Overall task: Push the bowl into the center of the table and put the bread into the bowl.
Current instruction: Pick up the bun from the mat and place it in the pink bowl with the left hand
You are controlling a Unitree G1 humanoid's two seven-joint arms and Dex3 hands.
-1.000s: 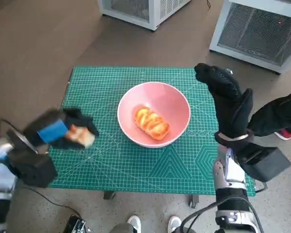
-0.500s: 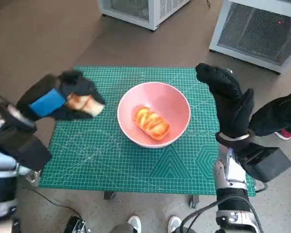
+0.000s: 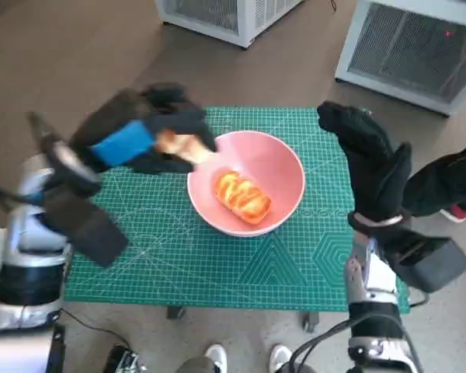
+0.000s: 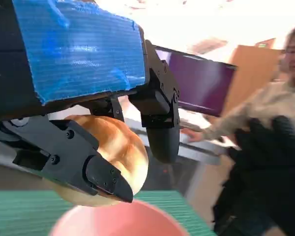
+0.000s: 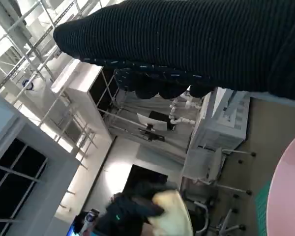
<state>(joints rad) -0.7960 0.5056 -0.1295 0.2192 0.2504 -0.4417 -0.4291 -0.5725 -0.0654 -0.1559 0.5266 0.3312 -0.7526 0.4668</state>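
My left hand (image 3: 144, 132) grips a bread roll (image 3: 179, 145) above the pink bowl's (image 3: 283, 167) left rim, mid-table (image 3: 179, 256), a second bread (image 3: 242, 196) inside; my right hand (image 3: 369, 159), fingers spread, holds nothing at the right edge

bowl: the round pink bowl (image 3: 248, 190) sat mid-table on the green cutting mat (image 3: 179, 256).
in bowl: a golden braided bread roll (image 3: 242, 196).
left hand (image 3: 144, 132): held a pale bread bun (image 3: 179, 145) over the bowl's left rim.
right hand (image 3: 369, 159): stood right of the bowl.
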